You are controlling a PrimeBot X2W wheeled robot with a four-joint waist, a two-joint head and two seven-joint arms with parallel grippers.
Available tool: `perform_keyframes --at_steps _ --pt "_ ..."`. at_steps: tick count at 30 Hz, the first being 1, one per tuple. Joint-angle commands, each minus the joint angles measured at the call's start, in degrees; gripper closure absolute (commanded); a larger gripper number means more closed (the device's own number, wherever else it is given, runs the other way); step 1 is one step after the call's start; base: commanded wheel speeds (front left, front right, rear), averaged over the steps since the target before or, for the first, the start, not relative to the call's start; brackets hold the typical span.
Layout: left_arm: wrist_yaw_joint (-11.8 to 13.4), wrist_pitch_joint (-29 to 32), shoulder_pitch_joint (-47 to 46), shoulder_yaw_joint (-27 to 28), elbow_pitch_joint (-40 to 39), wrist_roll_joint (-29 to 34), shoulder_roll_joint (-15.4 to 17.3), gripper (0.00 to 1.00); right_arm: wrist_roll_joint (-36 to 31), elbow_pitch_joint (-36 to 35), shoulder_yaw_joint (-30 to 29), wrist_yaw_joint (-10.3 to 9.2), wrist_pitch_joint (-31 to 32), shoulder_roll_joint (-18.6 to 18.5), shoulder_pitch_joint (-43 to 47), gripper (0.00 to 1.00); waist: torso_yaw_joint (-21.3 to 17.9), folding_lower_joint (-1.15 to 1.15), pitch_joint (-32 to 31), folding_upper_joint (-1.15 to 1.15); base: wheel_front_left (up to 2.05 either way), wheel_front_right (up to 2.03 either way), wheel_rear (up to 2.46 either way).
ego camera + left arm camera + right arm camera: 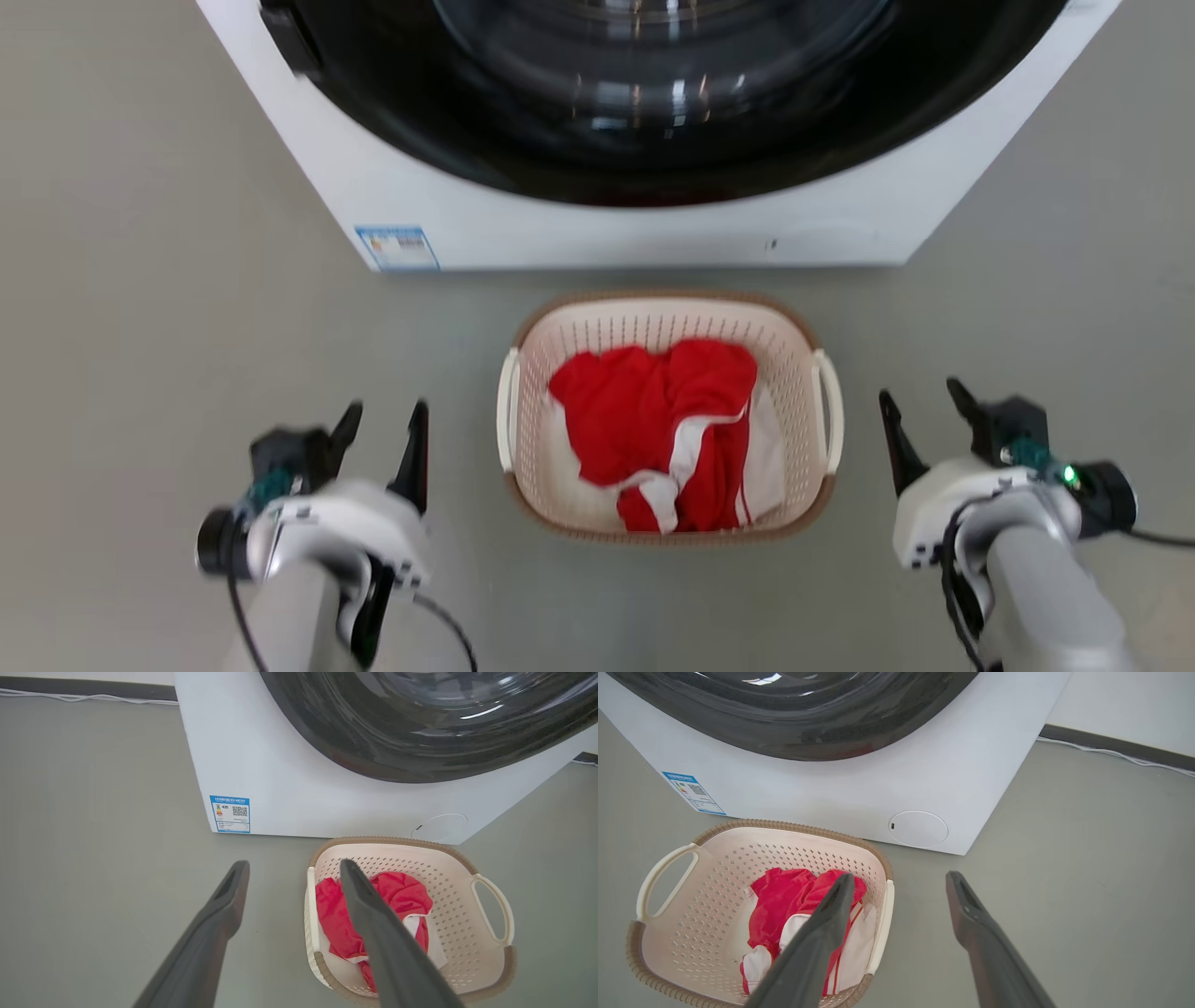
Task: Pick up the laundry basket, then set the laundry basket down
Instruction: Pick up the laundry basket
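Head view: end effectors (386, 411) (919, 390) spread, empty

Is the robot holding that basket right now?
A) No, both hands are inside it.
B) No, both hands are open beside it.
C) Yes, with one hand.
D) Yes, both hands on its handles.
B: the left gripper and the right gripper are open, one at each side of the basket, with floor showing between each and it.

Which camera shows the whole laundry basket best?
The head view: the laundry basket sits whole, full rim and both handles unobstructed. Both wrist views see it from one side, cropped at the bottom, a dark finger crossing it.
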Motion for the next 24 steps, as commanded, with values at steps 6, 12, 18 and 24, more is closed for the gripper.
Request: perform_keyframes --at_steps 6,12,18,24 --pt "-0.3 -0.5 -9.8 -2.4 6.3 -1.8 0.9 0.0 -1.8 5.7 -0.5 0.34 0.8 0.1 -7.6 0.0 0.6 0.0 9.4 0.0 0.0 0.0 0.0" --pt "-0.3 -0.5 -16.0 -6.0 12.5 -5.0 0.9 0.0 -3.1 9.5 -1.5 0.34 0.5 0.1 -11.7 0.0 0.7 0.0 13.8 0.0 0.0 0.0 0.0" --pt "-0.3 -0.5 -19.8 -8.0 15.6 -6.4 1.0 0.0 -4.1 11.9 -1.9 0.34 0.0 0.1 -14.2 0.0 0.4 0.0 16.6 0.0 0.0 0.0 0.0" --pt "-0.3 -0.5 -22.9 -9.5 17.0 -7.3 1.1 0.0 -4.1 13.5 -1.5 0.34 -0.7 0.1 -16.8 0.0 0.2 0.0 19.9 0.0 0.0 0.0 0.0"
